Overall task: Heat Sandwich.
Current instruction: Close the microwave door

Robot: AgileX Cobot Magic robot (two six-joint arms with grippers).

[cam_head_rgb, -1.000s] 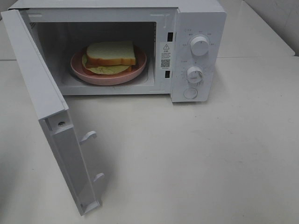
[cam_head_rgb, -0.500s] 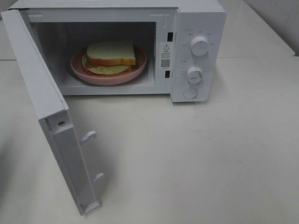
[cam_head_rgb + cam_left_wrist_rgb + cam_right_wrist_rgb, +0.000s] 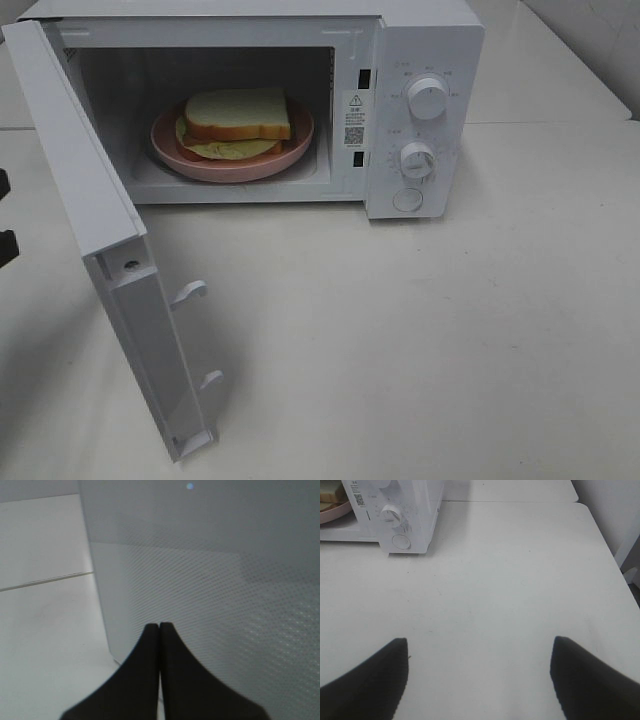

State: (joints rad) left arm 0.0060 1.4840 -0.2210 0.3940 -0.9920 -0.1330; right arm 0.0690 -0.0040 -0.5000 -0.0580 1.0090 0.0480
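The sandwich, white bread over a yellow, egg-like layer, lies on a pink plate inside the white microwave. The microwave door stands wide open, swung toward the front left. My left gripper is shut with nothing in it, its tips close to the door's dotted outer face. In the exterior view only a dark bit of the left arm shows, at the left edge beside the door. My right gripper is open and empty above the bare table, off to the right of the microwave.
Two knobs and a round button sit on the microwave's right panel. Two latch hooks stick out of the door's inner side. The white table spreads in front and to the right.
A dark part of the left arm has come into the exterior view at the left edge, next to the open door. Sandwich, plate and door have not moved.
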